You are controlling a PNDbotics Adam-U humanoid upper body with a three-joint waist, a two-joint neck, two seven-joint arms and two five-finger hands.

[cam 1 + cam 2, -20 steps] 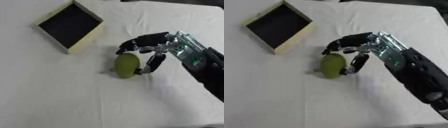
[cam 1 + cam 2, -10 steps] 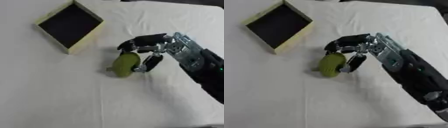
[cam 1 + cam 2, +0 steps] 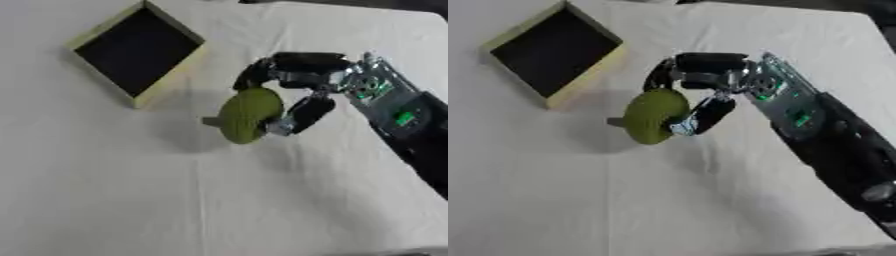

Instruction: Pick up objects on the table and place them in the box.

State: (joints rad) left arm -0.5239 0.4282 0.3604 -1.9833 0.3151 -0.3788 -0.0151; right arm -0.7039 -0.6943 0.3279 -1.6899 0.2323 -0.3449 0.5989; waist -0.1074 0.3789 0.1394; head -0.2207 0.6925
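While right hand (image 3: 297, 95) is curling round green oval object (image 3: 249, 115), object is hanging clear of white worktop (image 3: 131, 190), shadow showing beneath it. Fingers wrapping over top, thumb pressing from 4 o'clock side. Object sitting near frame centre; box (image 3: 136, 52) lying at 10 o'clock from it, well apart, dark inside, pale rim. Object looking bumpy, rounded, probably light and rigid, likely slipping if pinched at ends; grasping across middle seeming safest. Left hand not showing
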